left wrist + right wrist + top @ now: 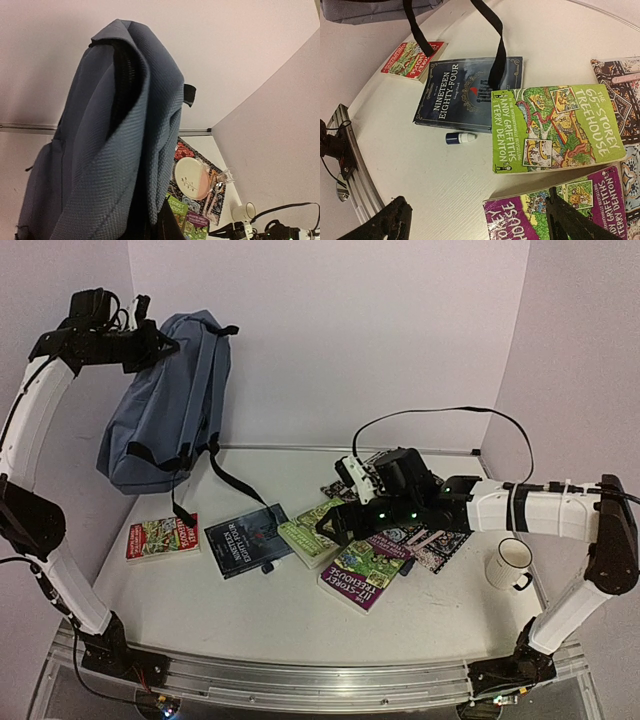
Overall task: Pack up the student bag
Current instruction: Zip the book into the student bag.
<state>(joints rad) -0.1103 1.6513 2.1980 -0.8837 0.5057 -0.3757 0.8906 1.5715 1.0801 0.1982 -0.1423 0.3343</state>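
Note:
The student bag (165, 405), a grey-blue backpack with black straps, hangs at the back left with its bottom near the table. My left gripper (150, 340) is shut on the fabric at its top. In the left wrist view the bag (100, 150) fills much of the frame, and my left gripper (155, 222) shows only as dark fingers at the bottom edge. My right gripper (338, 525) hovers open over the books. Its fingers straddle bare table and the corner of a purple book (555, 212), with the right gripper (480, 220) holding nothing.
On the table lie a red book (162, 538), a dark blue book (247, 538), a green book (312, 530) and the purple one (365, 572). A small blue-and-white bottle (460, 138) lies near them. A patterned mat (440, 545) carries a plate (191, 178). A mug (510, 563) stands at right.

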